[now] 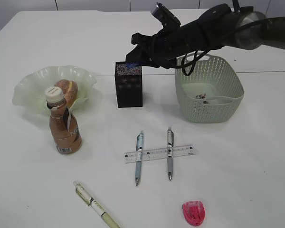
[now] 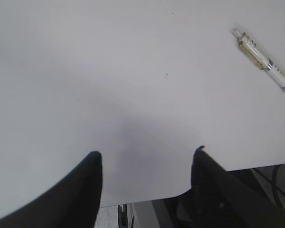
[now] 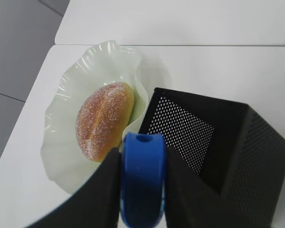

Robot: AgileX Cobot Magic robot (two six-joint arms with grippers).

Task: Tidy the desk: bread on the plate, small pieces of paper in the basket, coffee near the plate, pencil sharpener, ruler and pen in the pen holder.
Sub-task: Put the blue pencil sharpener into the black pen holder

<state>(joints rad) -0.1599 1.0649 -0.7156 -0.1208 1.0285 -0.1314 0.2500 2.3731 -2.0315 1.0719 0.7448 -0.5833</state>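
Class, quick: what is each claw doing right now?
Left claw: open, holding nothing.
Right claw: shut on the blue pencil sharpener, above the pen holder.

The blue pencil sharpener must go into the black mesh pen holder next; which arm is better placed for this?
The right. Its gripper is shut on the blue plastic pencil sharpener, directly above the black square metal-mesh pen holder. The left gripper is open and empty over bare white desk, near its edge.

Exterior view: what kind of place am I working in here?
Probably a staged desk-tidying setup in a lab or office: a plain white desk with stationery, a ruler lying across two pens, a black mesh pen holder, and a snack, bread on a plate.
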